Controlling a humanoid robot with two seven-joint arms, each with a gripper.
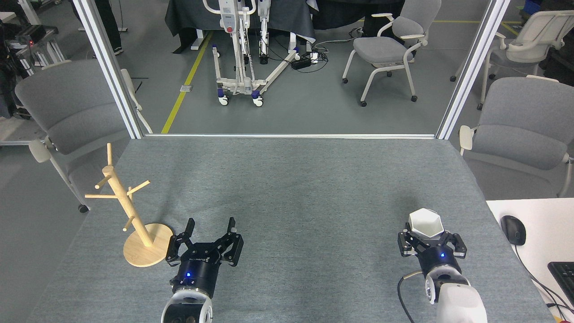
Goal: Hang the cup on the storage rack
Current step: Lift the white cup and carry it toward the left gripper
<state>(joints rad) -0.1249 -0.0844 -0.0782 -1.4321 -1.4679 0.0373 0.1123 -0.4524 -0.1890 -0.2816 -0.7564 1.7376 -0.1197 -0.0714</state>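
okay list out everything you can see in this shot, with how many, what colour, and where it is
white faceted mug: one, white, near right of table, held in right hand
wooden mug tree rack: one, light wood, near left of table, pegs bare
grey felt-covered table: one, grey, centre
grey office chairs: four, grey, around and beyond the table
black computer mouse: one, black, white desk at right
black keyboard: one, black, right edge
wheeled lift stand: one, white, floor beyond
left hand: one, black, open, beside rack base
right hand: one, black, shut on mug
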